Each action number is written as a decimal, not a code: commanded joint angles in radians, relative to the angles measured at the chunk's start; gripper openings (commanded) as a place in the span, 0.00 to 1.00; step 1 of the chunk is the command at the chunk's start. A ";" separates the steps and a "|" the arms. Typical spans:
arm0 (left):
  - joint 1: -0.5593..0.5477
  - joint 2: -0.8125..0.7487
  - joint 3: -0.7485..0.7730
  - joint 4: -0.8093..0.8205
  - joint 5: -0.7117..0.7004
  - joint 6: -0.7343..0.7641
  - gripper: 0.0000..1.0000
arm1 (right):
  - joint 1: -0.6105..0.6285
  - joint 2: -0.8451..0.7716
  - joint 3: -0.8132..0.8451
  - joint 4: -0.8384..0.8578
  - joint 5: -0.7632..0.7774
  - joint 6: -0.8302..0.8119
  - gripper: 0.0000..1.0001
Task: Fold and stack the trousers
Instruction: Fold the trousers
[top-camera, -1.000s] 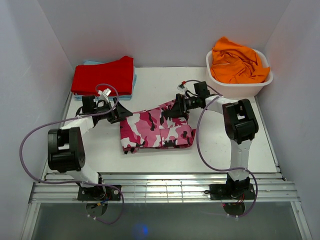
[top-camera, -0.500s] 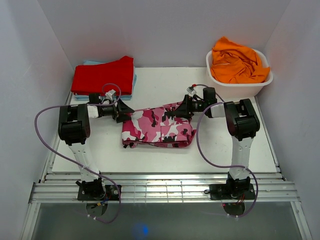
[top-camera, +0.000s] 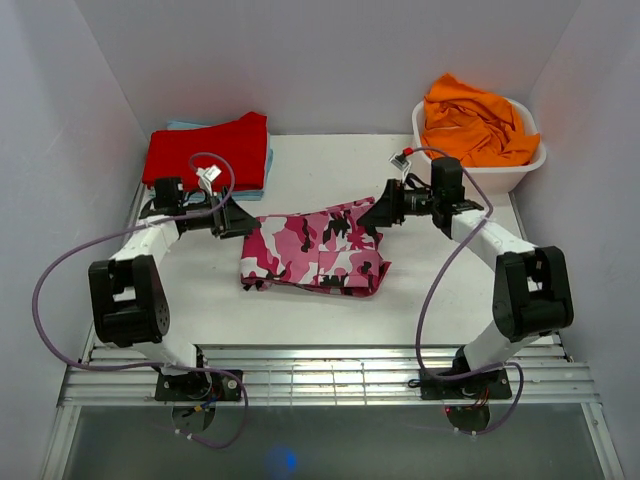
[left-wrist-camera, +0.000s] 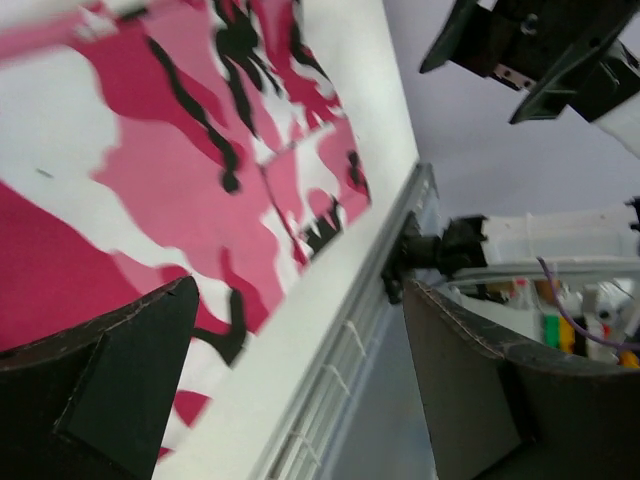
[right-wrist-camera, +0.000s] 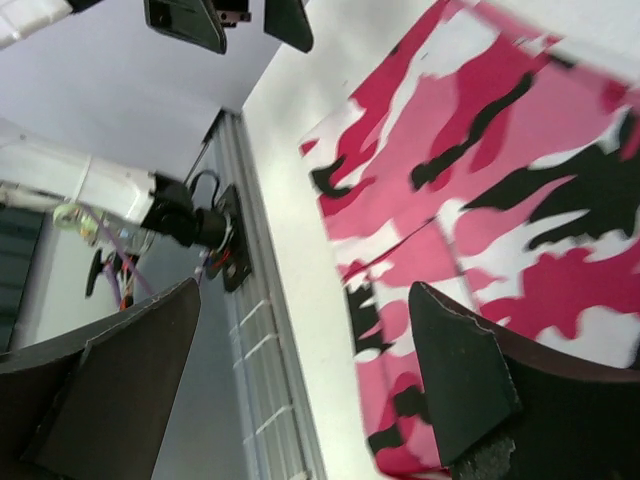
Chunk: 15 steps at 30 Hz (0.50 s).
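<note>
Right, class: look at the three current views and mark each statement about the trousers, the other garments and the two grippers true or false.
1. The trousers lie folded on the table. True.
2. The left gripper is clamped on the trousers. False: its jaws are open and empty.
3. The orange garment sits in the white tub. True.
4. The red garment lies on the trousers. False: it lies apart, at the far left corner.
5. The right gripper is open. True.
</note>
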 joint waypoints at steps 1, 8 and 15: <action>-0.036 -0.060 -0.147 -0.037 0.109 -0.043 0.93 | 0.041 -0.027 -0.111 -0.182 -0.079 -0.104 0.91; -0.105 0.116 -0.270 0.122 0.072 -0.180 0.90 | 0.068 0.169 -0.209 -0.307 -0.084 -0.237 0.92; -0.046 0.331 -0.215 0.091 -0.083 -0.104 0.86 | -0.013 0.346 -0.159 -0.378 -0.002 -0.345 0.97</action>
